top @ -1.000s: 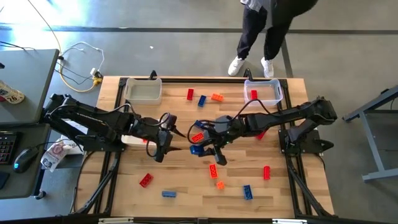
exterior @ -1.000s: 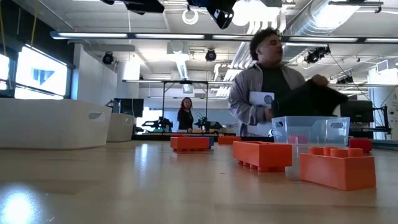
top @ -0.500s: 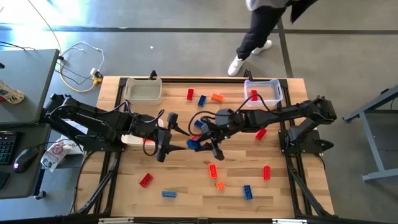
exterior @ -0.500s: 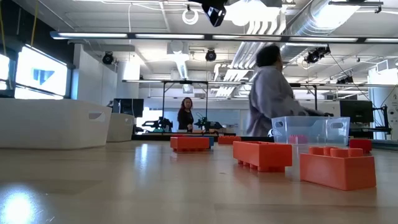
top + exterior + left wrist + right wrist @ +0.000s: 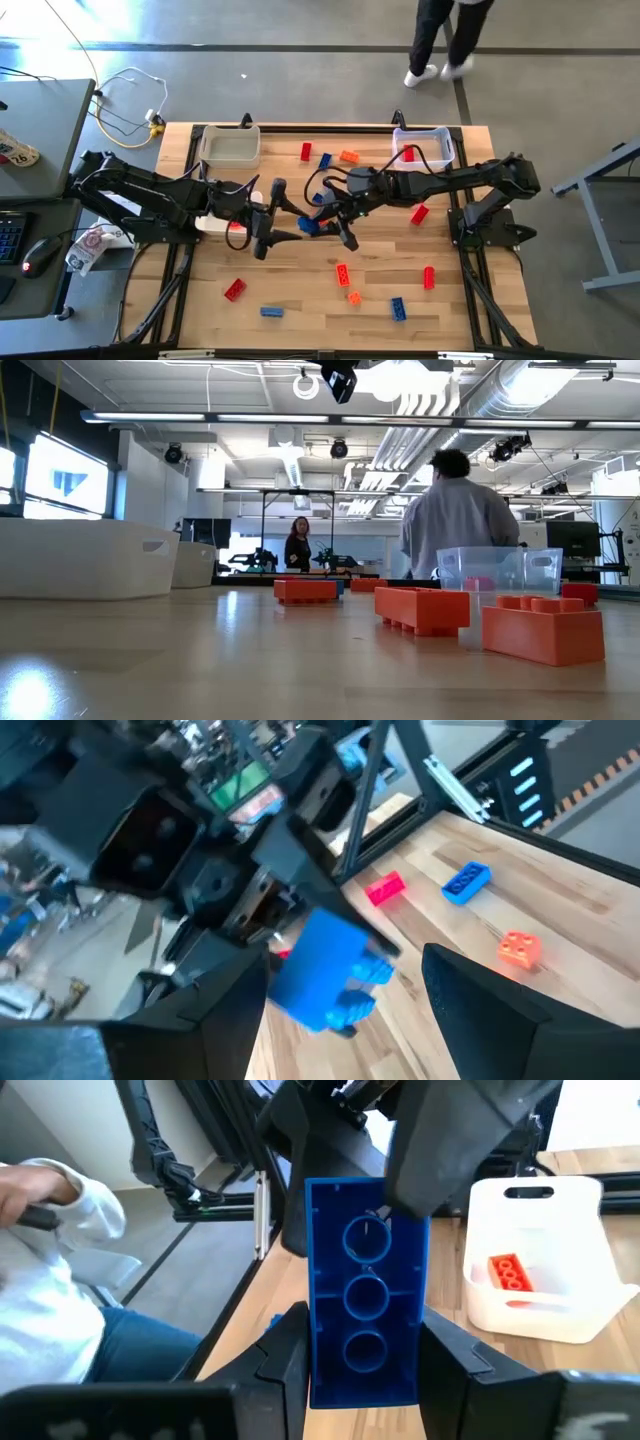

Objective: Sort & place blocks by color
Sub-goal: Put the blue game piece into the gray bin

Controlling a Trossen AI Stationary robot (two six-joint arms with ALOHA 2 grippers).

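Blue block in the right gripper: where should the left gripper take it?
Likely the blue block's free end, past the right gripper's fingers, across its long sides. Come straight from the left: that end points at the open left gripper.

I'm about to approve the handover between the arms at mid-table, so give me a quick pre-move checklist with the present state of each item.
1. Right gripper shut on the blue block: ok, fingers clamp both its long sides.
2. Left gripper open to receive: ok, fingers spread wide.
3. Blue block lies between the left fingers: cannot tell; the left wrist view shows it just ahead of them.
4. Block lifted off the table: ok.
5. White bin by the left arm ready: ok, it is empty.
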